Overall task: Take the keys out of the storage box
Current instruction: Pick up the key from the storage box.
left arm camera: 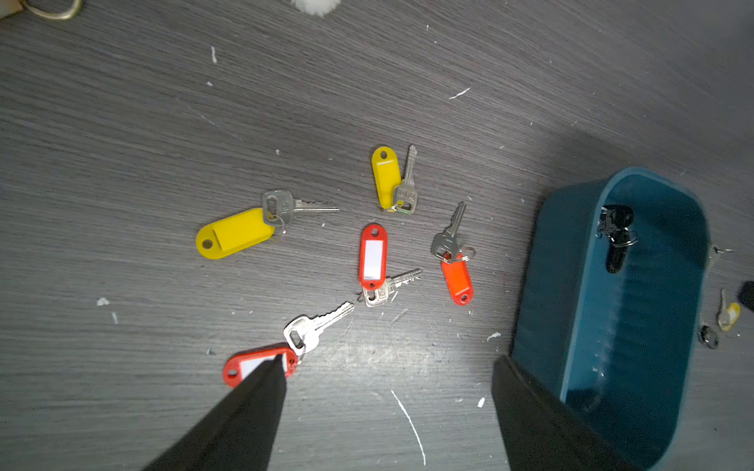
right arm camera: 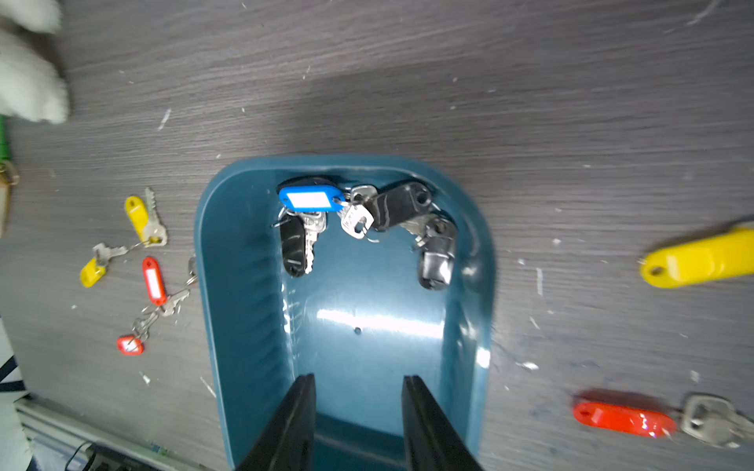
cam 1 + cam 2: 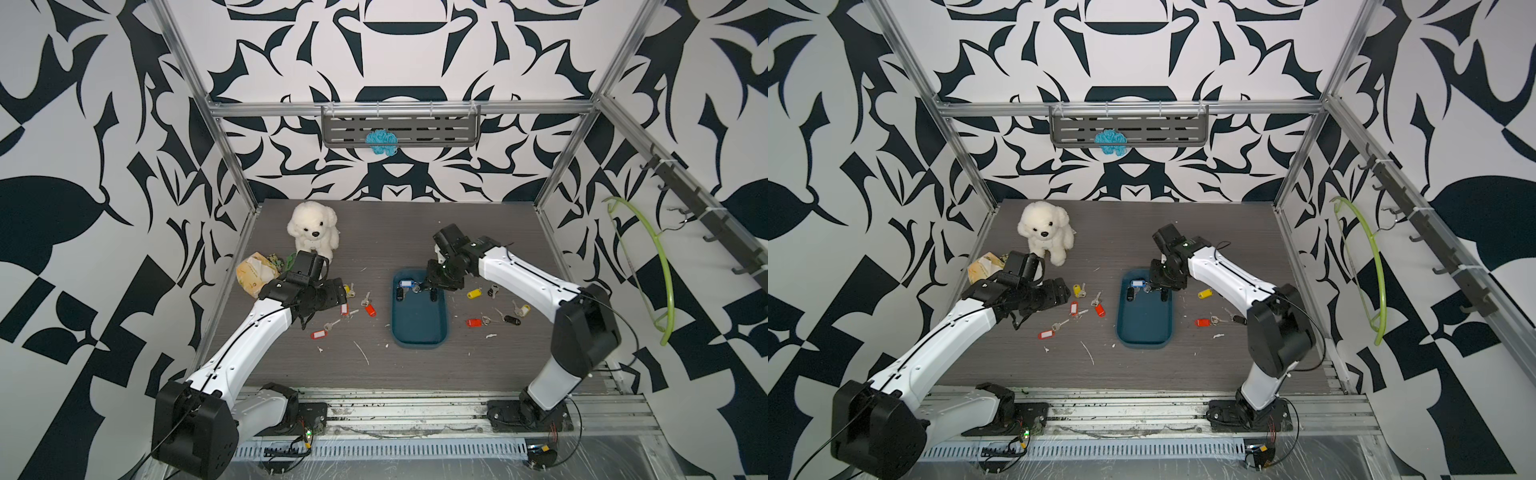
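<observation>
The storage box is a dark teal tray in the middle of the table. At its far end lie several keys: one with a blue tag and black fobs. My right gripper hovers over the box's far end, open, nothing between its fingers. More keys with yellow tags and red tags lie on the table left of the box. My left gripper hangs wide open above them, empty.
Right of the box lie a yellow-tagged key, a red-tagged key and a black fob. A white plush dog and a yellow packet sit at the back left. A grey wall shelf and a green hanger hang on the walls.
</observation>
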